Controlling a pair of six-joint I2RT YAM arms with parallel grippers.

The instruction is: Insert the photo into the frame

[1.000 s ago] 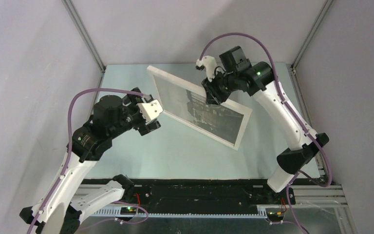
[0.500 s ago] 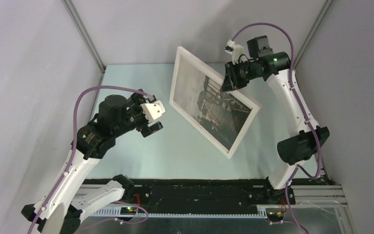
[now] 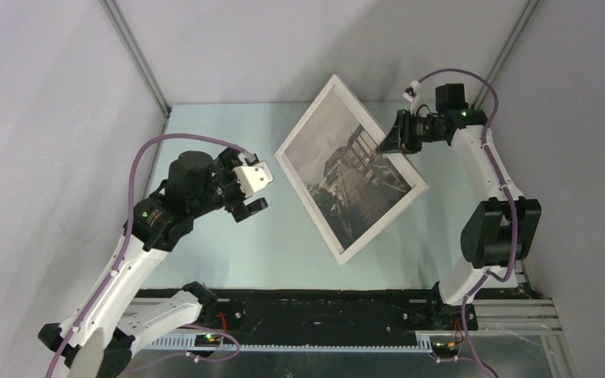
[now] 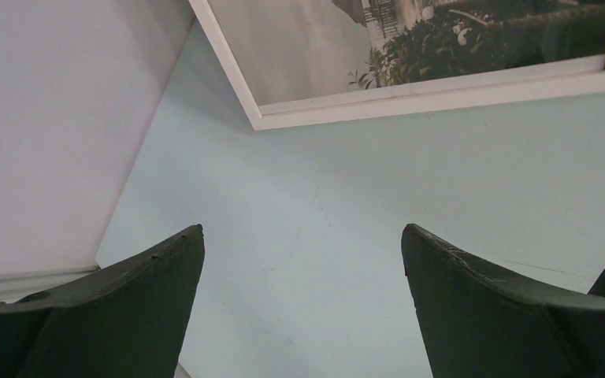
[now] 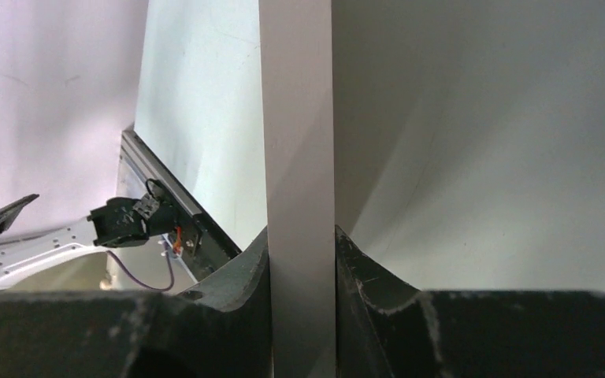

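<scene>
Clamping the upper right rail of the frame [image 5: 299, 157] edge-on, the fingers of the right gripper [image 3: 381, 144] are closed on the pale wood. The frame is held tilted up from the table [image 3: 228, 236]; whether its lowest corner touches cannot be told. The photo [image 3: 354, 169] is seen within the rails, its grey boardwalk picture turned upward, just left of that gripper. The left gripper [image 3: 255, 191] is held wide apart over the table, left of the frame.
</scene>
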